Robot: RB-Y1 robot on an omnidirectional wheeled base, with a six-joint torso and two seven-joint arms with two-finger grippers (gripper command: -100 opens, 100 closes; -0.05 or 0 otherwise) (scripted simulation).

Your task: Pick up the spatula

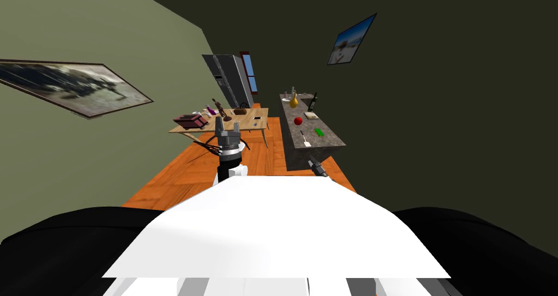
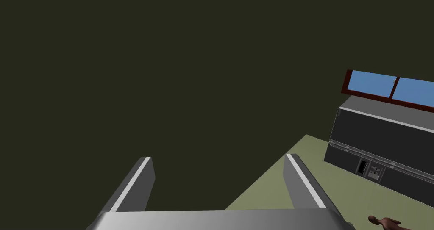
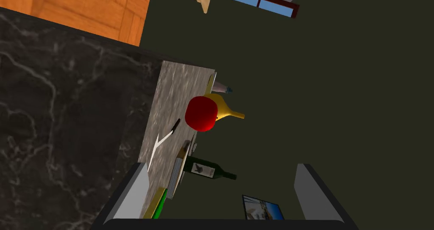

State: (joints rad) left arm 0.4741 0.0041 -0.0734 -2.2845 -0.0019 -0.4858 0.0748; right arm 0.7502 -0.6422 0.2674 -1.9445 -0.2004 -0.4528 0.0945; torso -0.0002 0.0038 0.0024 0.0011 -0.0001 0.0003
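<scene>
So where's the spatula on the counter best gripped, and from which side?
Probably the thin dark handle of the spatula, from above with the right tool open across it: it lies flat on the counter, its broad white blade nearest the robot, handle towards the red apple.

The grey speckled counter carries a red apple, yellow vase, green bottle and black-handled white spatula.

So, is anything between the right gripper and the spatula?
Nothing visible. The open right gripper hangs at the near end of the counter. The spatula lies on bare top just beyond it, and the red apple sits farther back.
</scene>
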